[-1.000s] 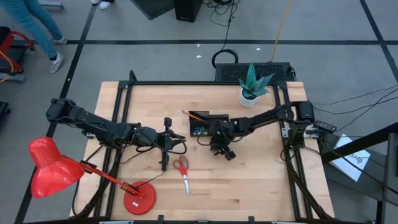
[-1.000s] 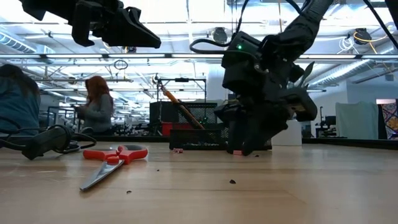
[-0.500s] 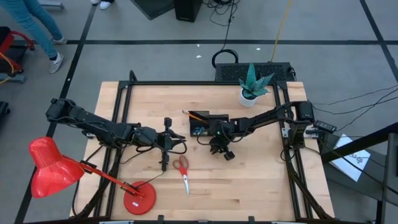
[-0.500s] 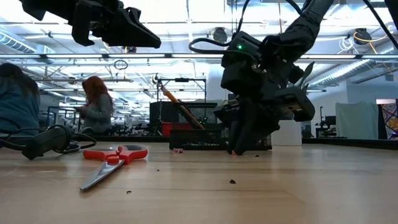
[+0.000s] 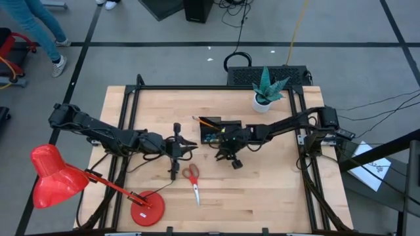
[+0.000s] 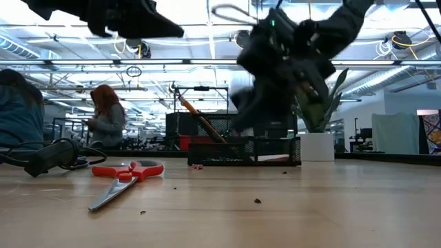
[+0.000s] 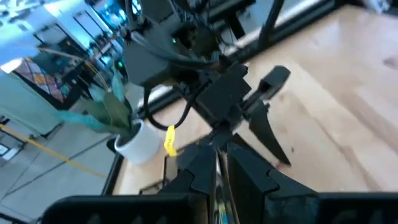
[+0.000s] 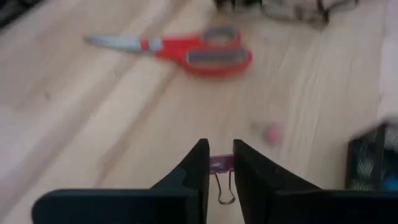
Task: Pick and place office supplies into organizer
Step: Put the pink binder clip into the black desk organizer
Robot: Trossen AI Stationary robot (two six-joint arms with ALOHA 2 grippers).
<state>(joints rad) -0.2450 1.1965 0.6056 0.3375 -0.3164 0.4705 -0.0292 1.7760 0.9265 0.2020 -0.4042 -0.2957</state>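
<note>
Binder clip point(image 8: 219, 165) pinched between the right end effector point(image 8: 217, 167) fingers, lifted beside the organizer point(image 5: 220, 130) mid-desk. Only visible from the right wrist; overhead just shows scissors point(image 5: 192, 179) lying apart.

Dark cabled arms point(image 5: 98, 131), green indicator light
</note>
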